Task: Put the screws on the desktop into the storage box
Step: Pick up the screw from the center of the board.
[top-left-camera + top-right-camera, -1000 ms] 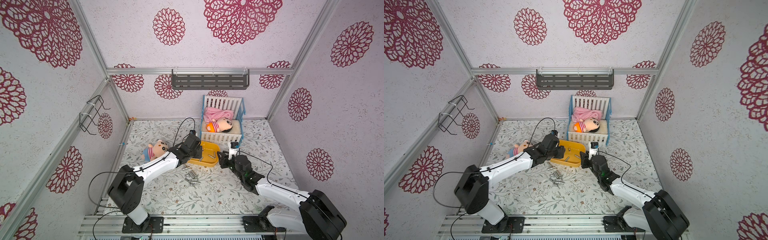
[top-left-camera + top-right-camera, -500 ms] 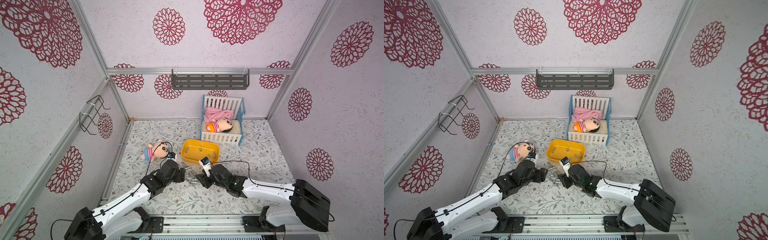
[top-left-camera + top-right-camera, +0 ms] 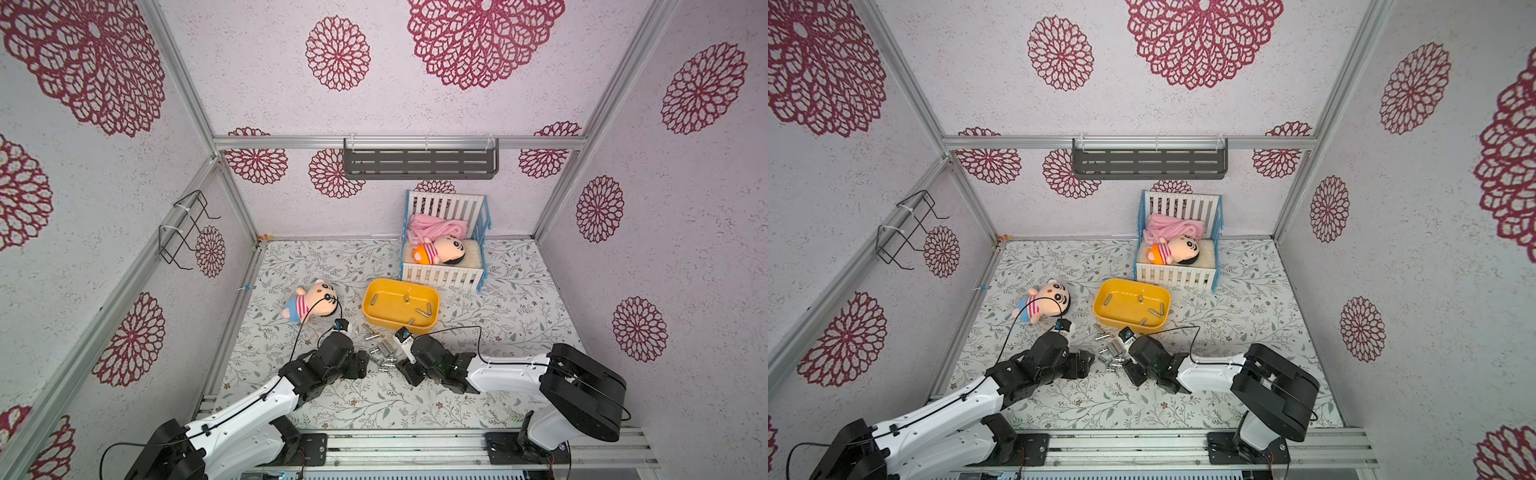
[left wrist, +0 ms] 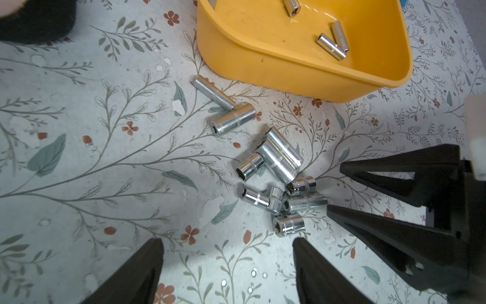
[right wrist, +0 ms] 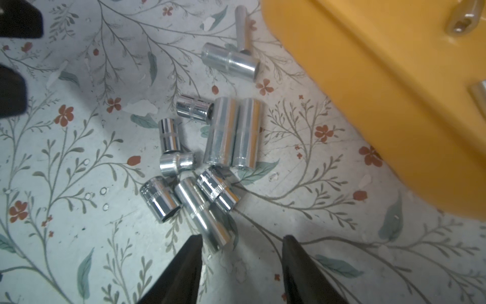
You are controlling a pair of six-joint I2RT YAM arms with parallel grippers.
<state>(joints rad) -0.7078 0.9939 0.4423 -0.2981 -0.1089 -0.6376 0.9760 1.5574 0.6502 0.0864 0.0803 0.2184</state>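
Note:
Several silver screws [image 3: 382,353] lie in a loose pile on the leafy desktop [image 3: 498,332], just in front of the yellow storage box [image 3: 392,311]. In both top views the box [image 3: 1125,309] holds several more screws [image 3: 424,311]. My left gripper [image 3: 368,365] is low at the pile's left side. In the left wrist view it [image 4: 227,240] is open and empty, with one short screw [image 4: 288,224] just off one fingertip. My right gripper [image 3: 401,368] is at the pile's right side. It [image 5: 242,238] is open, and the end of a long screw [image 5: 207,226] lies beside one fingertip.
A plush doll [image 3: 309,301] lies left of the box, under the left arm's cable. The white-and-blue toy crib [image 3: 442,276] with a second doll stands right behind the box. A grey shelf [image 3: 419,160] hangs on the back wall, a wire rack [image 3: 187,228] on the left wall.
A second ago both grippers were at the storage box; both have swung down to the screw pile. Since half a second ago they have barely moved, and the left jaws have spread wider.

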